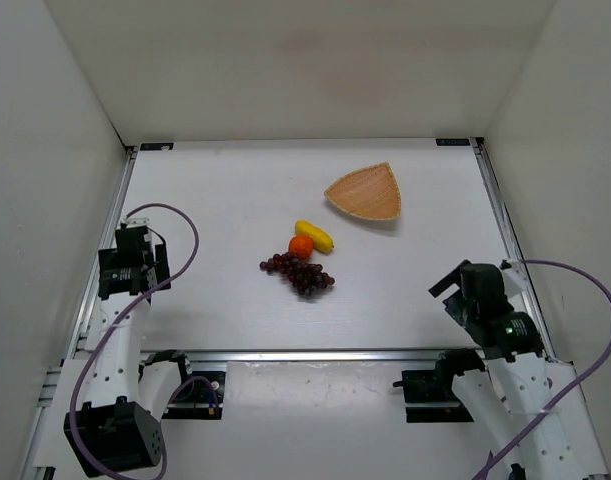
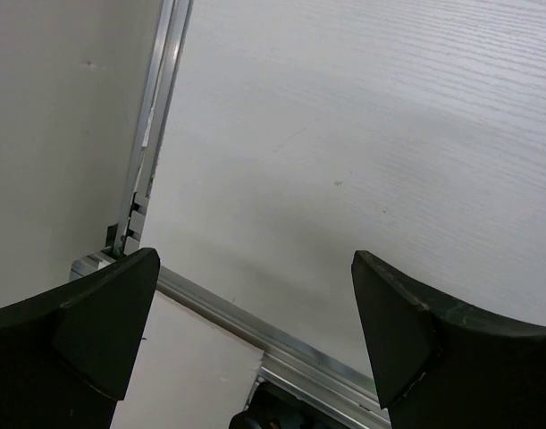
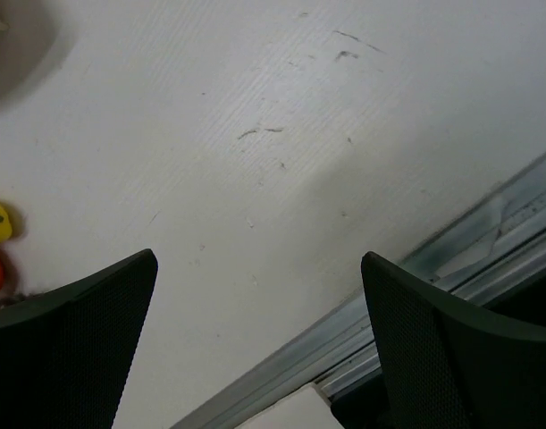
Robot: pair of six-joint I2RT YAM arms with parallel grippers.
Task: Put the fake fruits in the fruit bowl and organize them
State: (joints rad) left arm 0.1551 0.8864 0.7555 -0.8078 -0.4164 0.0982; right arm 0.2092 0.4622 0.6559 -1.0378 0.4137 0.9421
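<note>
The fake fruits point(image 1: 301, 246) are clustered mid-frame, lower left of the fruit bowl point(image 1: 367, 192), slightly nearer the released, empty right tool point(image 1: 447, 288).

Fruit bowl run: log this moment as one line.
stage: not started | fruit bowl: empty | grape bunch, orange, banana: clustered on table | left gripper: open, empty | right gripper: open, empty

white table point(image 1: 405, 300), plain pale walls point(image 1: 285, 60)

The purple grapes point(image 1: 299, 273), orange point(image 1: 301, 245) and yellow banana point(image 1: 314, 236) cluster near tan bowl point(image 1: 365, 193).
</note>
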